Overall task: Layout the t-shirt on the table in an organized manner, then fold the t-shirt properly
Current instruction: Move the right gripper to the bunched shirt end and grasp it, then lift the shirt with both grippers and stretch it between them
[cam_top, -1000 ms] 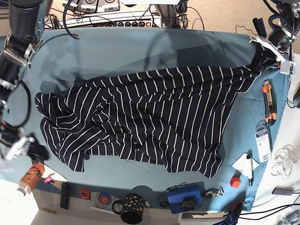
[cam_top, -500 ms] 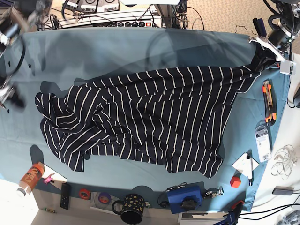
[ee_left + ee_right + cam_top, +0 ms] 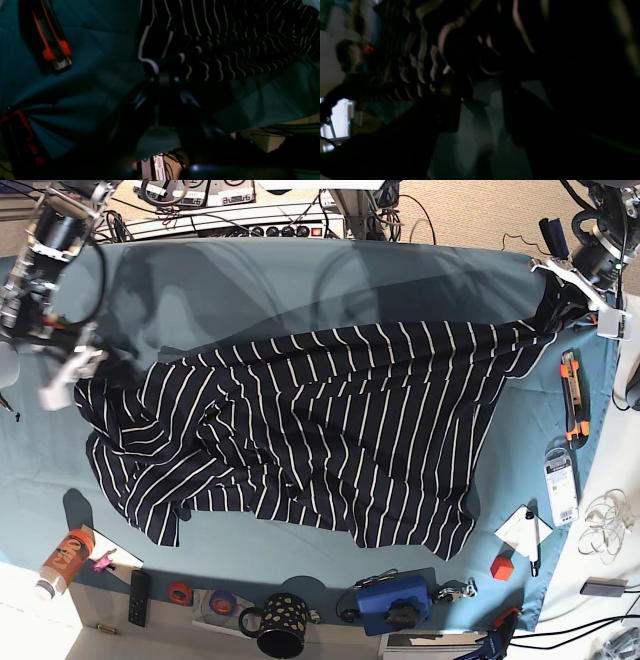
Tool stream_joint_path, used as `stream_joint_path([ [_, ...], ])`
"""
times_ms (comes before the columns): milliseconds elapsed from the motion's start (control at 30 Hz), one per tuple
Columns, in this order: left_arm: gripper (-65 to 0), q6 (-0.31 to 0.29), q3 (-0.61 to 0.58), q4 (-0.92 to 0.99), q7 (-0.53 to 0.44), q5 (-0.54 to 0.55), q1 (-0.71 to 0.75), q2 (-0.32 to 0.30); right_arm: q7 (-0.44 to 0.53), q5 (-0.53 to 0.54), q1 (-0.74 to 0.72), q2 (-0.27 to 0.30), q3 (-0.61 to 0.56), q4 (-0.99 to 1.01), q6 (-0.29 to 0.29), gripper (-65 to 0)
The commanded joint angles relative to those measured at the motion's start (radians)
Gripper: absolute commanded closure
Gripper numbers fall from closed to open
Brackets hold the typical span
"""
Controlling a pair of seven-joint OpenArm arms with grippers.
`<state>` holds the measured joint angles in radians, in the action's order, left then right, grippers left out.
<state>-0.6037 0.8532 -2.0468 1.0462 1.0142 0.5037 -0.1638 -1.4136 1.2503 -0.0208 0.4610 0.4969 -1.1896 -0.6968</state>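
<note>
The dark striped t-shirt (image 3: 320, 430) lies spread but wrinkled across the teal table (image 3: 300, 280), bunched toward its left side. At the far right corner, my left gripper (image 3: 558, 292) is shut on a corner of the shirt and holds it stretched. The left wrist view shows that gripper (image 3: 165, 68) pinching gathered striped t-shirt (image 3: 225, 37) fabric. My right gripper (image 3: 82, 370) hovers at the shirt's left edge. In the dark right wrist view the right gripper (image 3: 482, 100) stands open, teal cloth showing between its fingers and t-shirt (image 3: 425, 57) folds just beyond.
An orange-black utility knife (image 3: 573, 395) and a white packet (image 3: 561, 480) lie along the right edge. At the front stand a dotted mug (image 3: 283, 625), a blue box (image 3: 395, 602), a red cube (image 3: 502, 566), a remote (image 3: 140, 596) and a bottle (image 3: 62, 562).
My right arm swung from the front left, up past the far left corner, and came to the shirt's left edge. The left arm and the shirt have not moved.
</note>
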Motion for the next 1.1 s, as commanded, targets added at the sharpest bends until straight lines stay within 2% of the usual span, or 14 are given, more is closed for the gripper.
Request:
stream_joint_path([
  [0,0.0,0.0,0.008,-0.015,-0.026,0.019,0.003,-0.011,0.017,0.031,-0.027,0.009,-0.002,-0.014,-0.001,-26.5],
  [200,0.0,0.0,0.008,-0.015,-0.037,0.019,0.003,-0.011,0.017,0.027,-0.077,-0.07,-0.005,-0.014,-0.001,-26.5],
  [300,0.0,0.0,0.008,-0.015,-0.036,0.019,0.003,-0.011,0.017,0.013,-0.087,-0.09,-0.005,-0.015,-0.001,-26.5],
  [767,0.0,0.0,0.008,-0.015,-0.051,0.019,0.003,-0.011,0.017,0.001,-0.153,-0.104,-0.01,-0.015,-0.001,-25.5],
  [800,0.0,0.0,0.008,-0.015,-0.051,0.019,0.003,-0.011,0.017,-0.003,-0.159,-0.104,-0.018,-0.015,-0.001,-24.5],
  [833,0.0,0.0,0.008,-0.015,-0.052,0.019,0.003,-0.011,0.017,-0.01,-0.164,-0.104,-0.03,-0.015,-0.001,-20.9],
  [967,0.0,0.0,0.008,-0.015,-0.052,0.019,0.003,-0.011,0.017,-0.037,-0.168,-0.103,-0.125,-0.015,-0.001,-1.9],
  [1067,0.0,0.0,0.008,-0.015,-0.051,0.019,0.003,-0.011,0.017,-0.042,-0.168,-0.103,-0.18,-0.015,-0.001,0.0],
])
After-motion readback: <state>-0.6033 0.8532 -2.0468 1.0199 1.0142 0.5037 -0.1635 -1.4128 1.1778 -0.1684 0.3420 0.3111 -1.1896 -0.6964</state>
